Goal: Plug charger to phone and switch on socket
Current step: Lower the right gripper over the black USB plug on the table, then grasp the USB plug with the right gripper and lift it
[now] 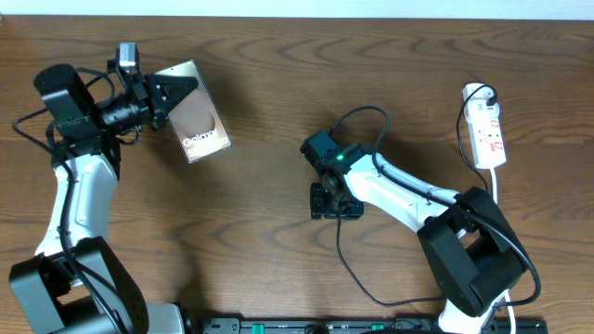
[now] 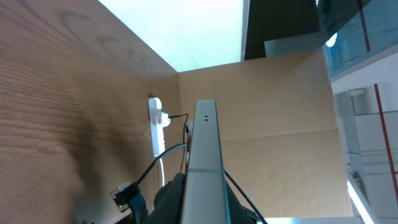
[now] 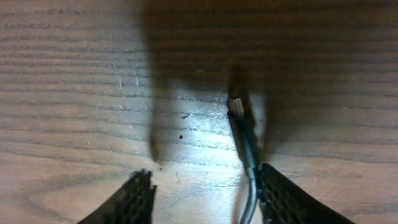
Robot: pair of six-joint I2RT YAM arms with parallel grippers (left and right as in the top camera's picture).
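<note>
Overhead: left gripper [image 1: 165, 96] is clamped on one end of the phone [image 1: 200, 125], which juts out ahead of it, face up. Right gripper [image 1: 334, 204] is low over the table [image 1: 269, 250]; the socket [image 1: 486, 134] is well off behind its arm.

Left wrist: phone edge-on, dead ahead; socket far beyond it.

Right wrist: jaws partway apart, gripping nothing. The charger [image 3: 239, 121] plug lies between them, its cable against one finger.

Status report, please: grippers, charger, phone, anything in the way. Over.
Left gripper shut on phone, tilted. Right gripper open astride charger plug on table. Nothing in the way. Socket untouched.
</note>
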